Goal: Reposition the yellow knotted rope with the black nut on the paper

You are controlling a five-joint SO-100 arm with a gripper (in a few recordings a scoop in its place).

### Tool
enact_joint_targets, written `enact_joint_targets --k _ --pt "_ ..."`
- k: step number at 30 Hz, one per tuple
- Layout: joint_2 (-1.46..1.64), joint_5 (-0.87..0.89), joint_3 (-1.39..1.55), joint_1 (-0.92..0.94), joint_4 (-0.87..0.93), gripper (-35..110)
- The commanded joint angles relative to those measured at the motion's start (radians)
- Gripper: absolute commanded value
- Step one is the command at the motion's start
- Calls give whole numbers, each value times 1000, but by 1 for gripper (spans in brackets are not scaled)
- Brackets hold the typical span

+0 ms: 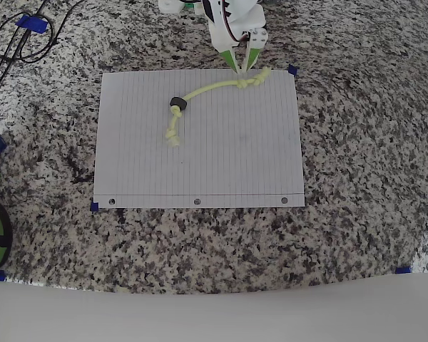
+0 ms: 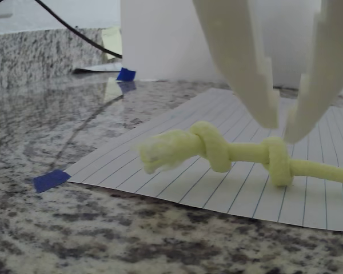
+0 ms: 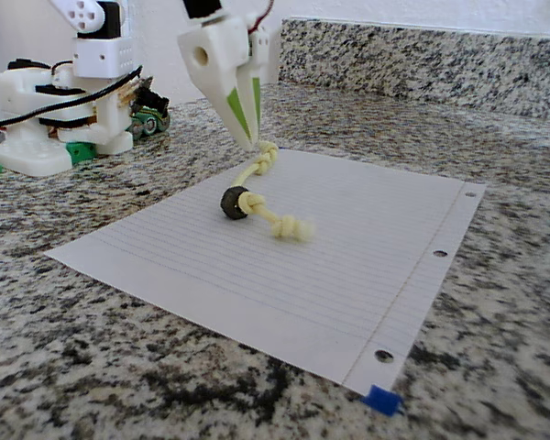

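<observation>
Above the far edge of the paper [image 1: 200,157], my gripper [image 2: 281,127] hangs just over the rope [image 2: 240,153], fingers slightly spread, straddling the knotted end and holding nothing. I judge the grasp is starting: next, lower and pinch. That knot lies near the paper's corner; the nut [image 1: 177,105] sits upper left of centre on the sheet, with open room toward the punched holes.

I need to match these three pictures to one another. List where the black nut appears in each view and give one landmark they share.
Overhead view: the black nut sits on the yellow knotted rope, upper left of centre on the paper.
Wrist view: no nut here, just the rope's knotted end below the fingers.
Fixed view: the nut lies left of centre, mid-rope.
Shared landmark: the rope's knotted end under the gripper.
</observation>
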Motion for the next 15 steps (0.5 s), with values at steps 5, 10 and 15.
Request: enact_joint_targets --k 5,10,15 --pt "-132 -5 -67 -15 -34 0" --pt "-212 -8 -83 -15 -80 0" --pt "-276 -20 -147 0 -121 0"
